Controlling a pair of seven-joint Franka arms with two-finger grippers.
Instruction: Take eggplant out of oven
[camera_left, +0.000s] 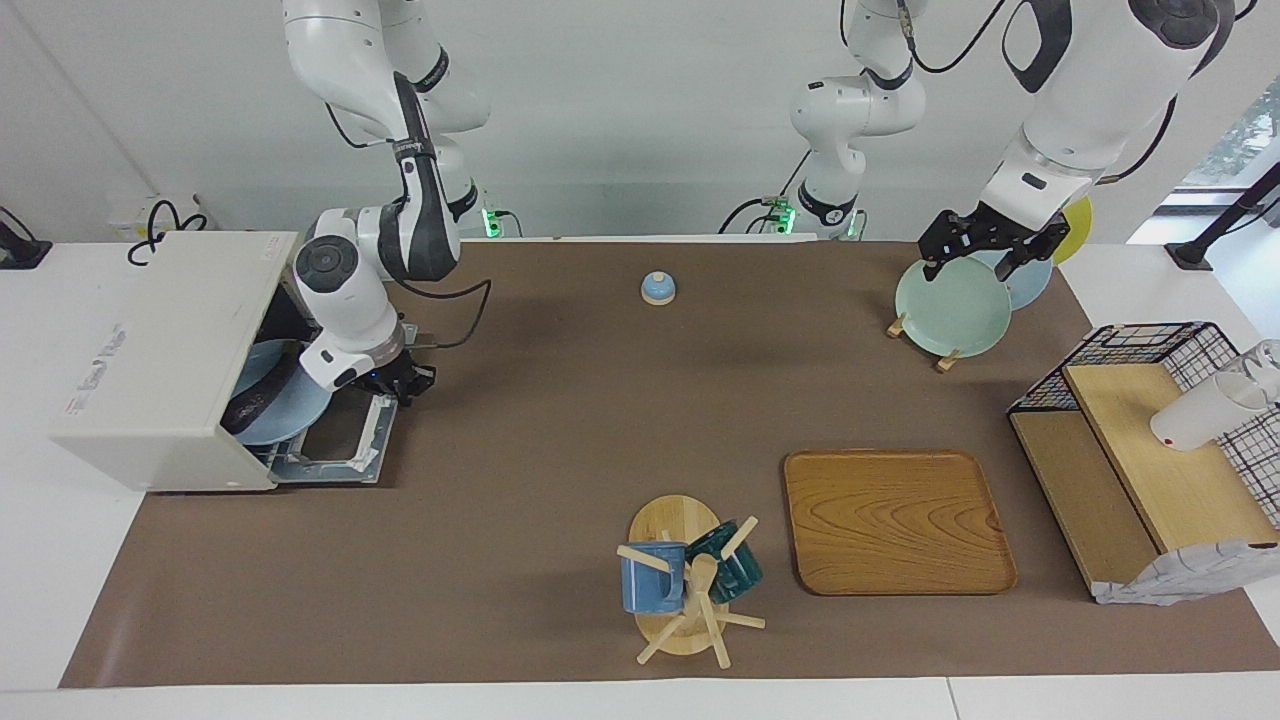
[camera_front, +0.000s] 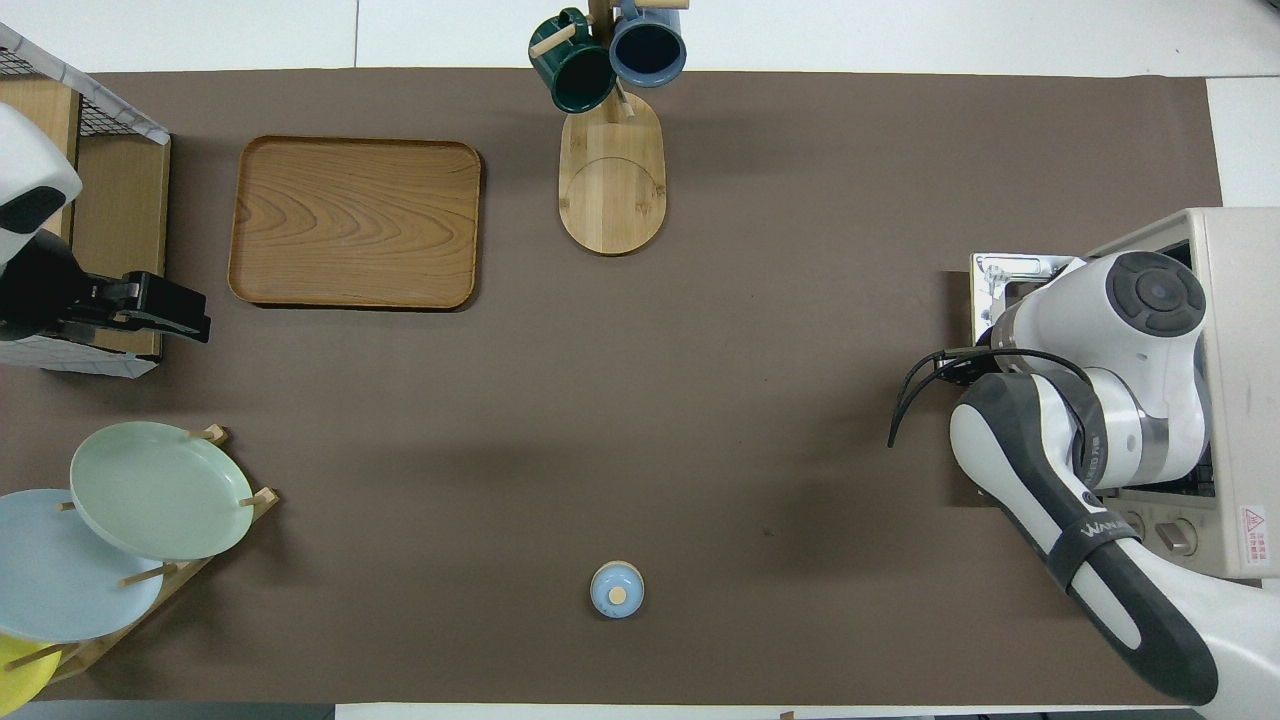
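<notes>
At oven (camera_left: 160, 350) mouth | eggplant (camera_left: 255, 402) lengthwise outward on plate (camera_left: 290, 415)

A: The tray (camera_left: 898, 520) and mug stand (camera_left: 672, 528) look like wood, grain showing, with a soft sheen.
B: And the bench (camera_left: 560, 420)?
A: A matt brown mat, smooth. The plates (camera_left: 952, 306) and mugs (camera_left: 652, 580) look like glossy glazed ceramic.
B: The oven (camera_left: 150, 360)?
A: Matt off-white casing; its open door (camera_left: 335, 445) has a metal-looking frame.
</notes>
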